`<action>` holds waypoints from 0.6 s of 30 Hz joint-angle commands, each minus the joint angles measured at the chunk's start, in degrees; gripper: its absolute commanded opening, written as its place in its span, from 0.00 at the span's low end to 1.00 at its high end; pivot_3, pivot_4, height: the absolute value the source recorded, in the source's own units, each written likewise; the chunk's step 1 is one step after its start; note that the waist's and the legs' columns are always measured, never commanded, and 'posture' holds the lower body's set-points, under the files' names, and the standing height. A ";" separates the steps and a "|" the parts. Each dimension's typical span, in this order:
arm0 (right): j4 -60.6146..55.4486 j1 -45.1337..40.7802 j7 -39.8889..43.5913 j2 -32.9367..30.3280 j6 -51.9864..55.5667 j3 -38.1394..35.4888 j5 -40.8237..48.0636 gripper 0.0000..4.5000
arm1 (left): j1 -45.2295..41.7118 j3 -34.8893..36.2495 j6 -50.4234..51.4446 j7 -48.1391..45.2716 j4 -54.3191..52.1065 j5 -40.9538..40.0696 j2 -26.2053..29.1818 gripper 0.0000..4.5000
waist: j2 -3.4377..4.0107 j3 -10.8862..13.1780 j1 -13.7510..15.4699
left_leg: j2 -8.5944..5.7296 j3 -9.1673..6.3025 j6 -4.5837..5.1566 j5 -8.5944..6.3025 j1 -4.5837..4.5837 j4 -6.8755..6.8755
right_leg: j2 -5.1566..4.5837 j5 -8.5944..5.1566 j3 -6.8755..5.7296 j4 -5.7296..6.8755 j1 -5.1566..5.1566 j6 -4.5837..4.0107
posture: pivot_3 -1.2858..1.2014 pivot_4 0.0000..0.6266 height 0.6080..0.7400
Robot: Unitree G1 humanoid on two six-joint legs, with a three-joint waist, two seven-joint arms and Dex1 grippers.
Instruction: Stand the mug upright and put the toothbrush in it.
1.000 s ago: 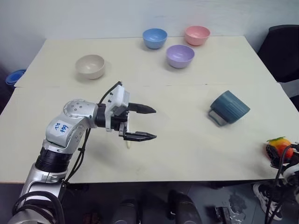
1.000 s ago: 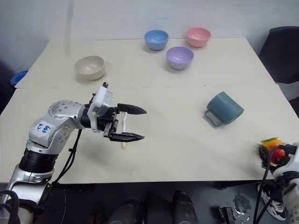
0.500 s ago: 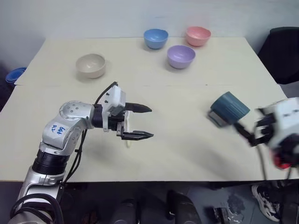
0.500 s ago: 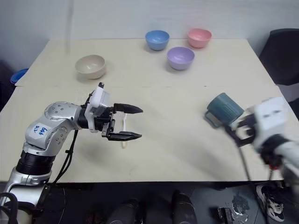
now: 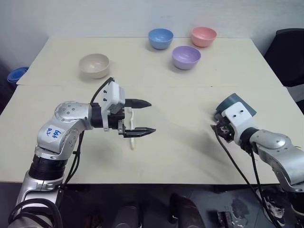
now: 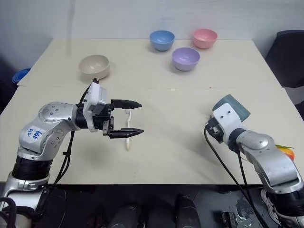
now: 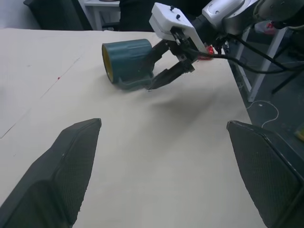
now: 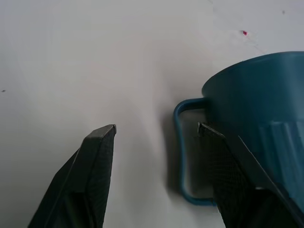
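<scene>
Table (image 5: 190,156), right claw (image 8: 156,137) reached mug (image 7: 126,59)

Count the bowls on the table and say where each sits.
4. The blue bowl and pink bowl stand along the far edge, the purple bowl just in front between them, and the beige bowl far left.

Four bowls are counted on the desk (image 5: 190,156): one beige bowl (image 5: 94,65), one blue bowl (image 5: 160,38), one pink bowl (image 5: 204,36), one lilac bowl (image 5: 185,57). One mug (image 7: 127,61) is counted, lying on its side. One toothbrush (image 5: 131,137) is counted. Two grippers are noted: one left gripper (image 5: 145,116), one right gripper (image 7: 151,73).
</scene>
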 commanded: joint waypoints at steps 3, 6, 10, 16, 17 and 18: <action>10.90 -6.23 1.39 3.78 -4.15 3.29 -5.17 0.66 | 0.92 2.21 0.48 1.30 -3.99 -0.92 0.95 1.00 | 0.00 0.00 -0.13 | 0.00 0.03 0.00 0.00 0.00 0.03 | 0.00 0.00 0.01 0.01 0.01 0.00 | 0.52 0.24 1.00; 14.68 -8.17 2.68 4.41 -3.43 4.86 -7.01 0.66 | 0.78 2.51 0.58 1.66 -4.07 -0.78 1.05 1.00 | 0.00 0.00 0.08 | 0.00 0.00 -0.01 0.00 0.01 0.03 | -0.01 0.00 -0.01 0.04 0.01 0.00 | 0.52 0.24 1.00; 18.92 -10.12 3.65 4.18 -3.23 5.83 -9.72 0.66 | 0.66 2.79 0.57 1.92 -4.03 -0.65 1.26 1.00 | 0.00 0.00 0.01 | 0.00 0.02 -0.01 0.00 0.01 0.03 | -0.02 0.00 0.00 0.02 0.02 0.00 | 0.52 0.24 1.00; 23.85 -11.62 6.14 4.35 -5.36 5.33 -11.33 0.58 | 1.20 2.55 0.48 2.36 -4.41 -0.48 1.19 1.00 | 0.00 0.00 0.03 | 0.00 0.00 -0.01 0.00 0.02 0.05 | -0.02 0.00 -0.01 0.03 0.04 0.00 | 0.52 0.24 1.00; 23.58 -11.43 6.87 4.35 -5.58 5.18 -11.11 0.55 | 1.24 2.45 0.66 2.31 -4.62 -0.63 1.22 1.00 | 0.00 0.00 0.02 | 0.00 0.01 -0.01 0.00 0.02 0.05 | -0.02 0.00 -0.01 0.03 0.04 0.00 | 0.52 0.24 1.00; 23.33 -11.32 7.40 4.37 -5.65 5.08 -10.96 0.48 | 1.23 2.41 0.79 2.25 -4.71 -0.76 1.27 1.00 | 0.00 0.00 0.02 | 0.00 0.01 -0.01 0.00 0.02 0.05 | -0.02 0.00 -0.01 0.03 0.04 0.01 | 0.52 0.24 1.00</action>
